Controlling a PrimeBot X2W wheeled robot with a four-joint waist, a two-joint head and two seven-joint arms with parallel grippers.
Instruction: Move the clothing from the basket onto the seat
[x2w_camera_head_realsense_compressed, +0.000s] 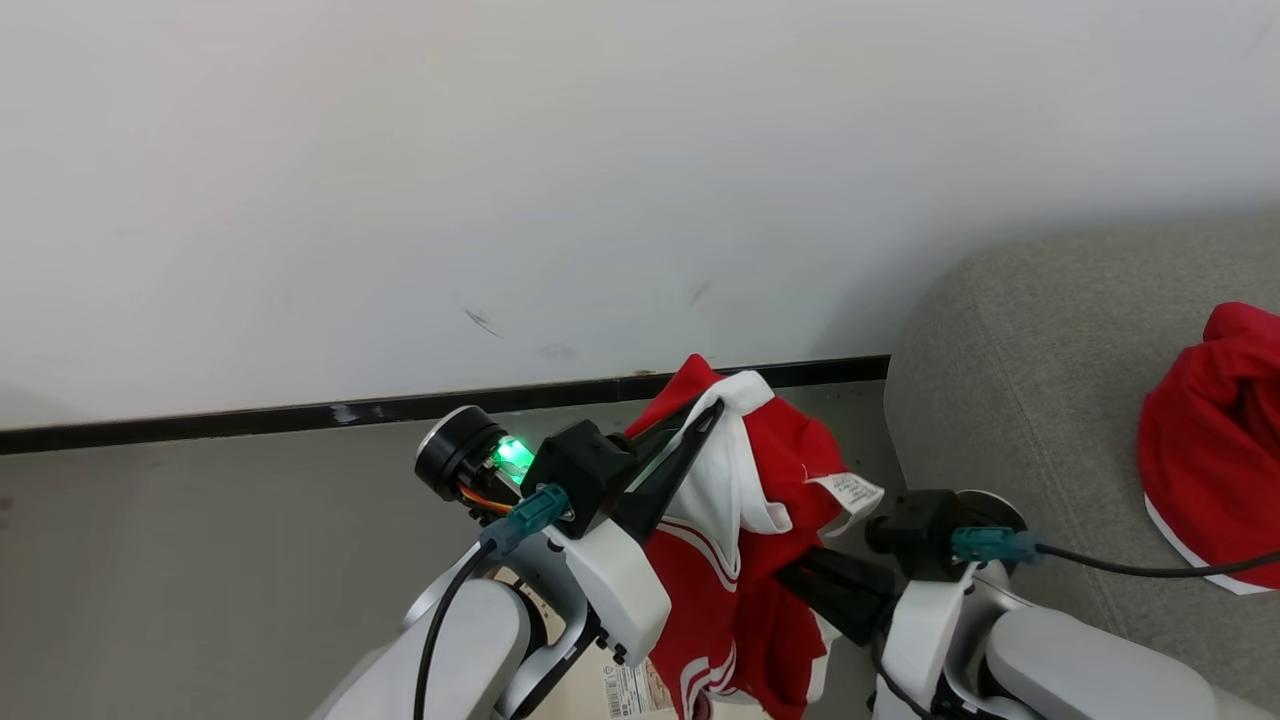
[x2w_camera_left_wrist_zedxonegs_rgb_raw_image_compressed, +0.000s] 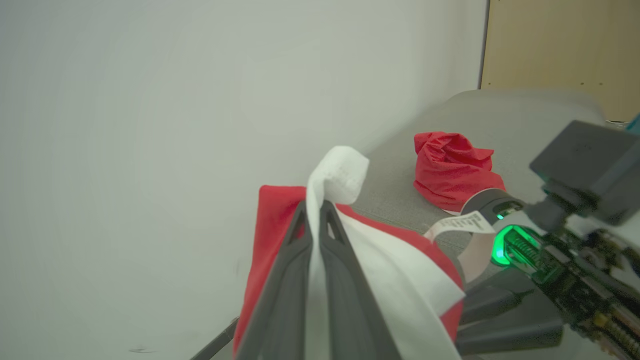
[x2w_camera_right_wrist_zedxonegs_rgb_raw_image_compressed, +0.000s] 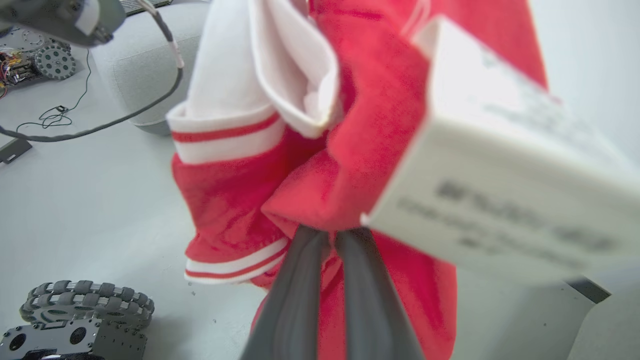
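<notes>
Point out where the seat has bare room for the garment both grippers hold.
Free: the seat, its grey cushion bare between its rounded end and the crumpled red garment lying on it. Crowded: where that garment lies, and between the left gripper and right gripper, where the held garment hangs.

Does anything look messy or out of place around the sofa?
One red garment lies crumpled in a heap on the grey sofa, not laid flat. A second garment hangs bunched mid-air, its white tag sticking out. Nothing looks damaged.
</notes>
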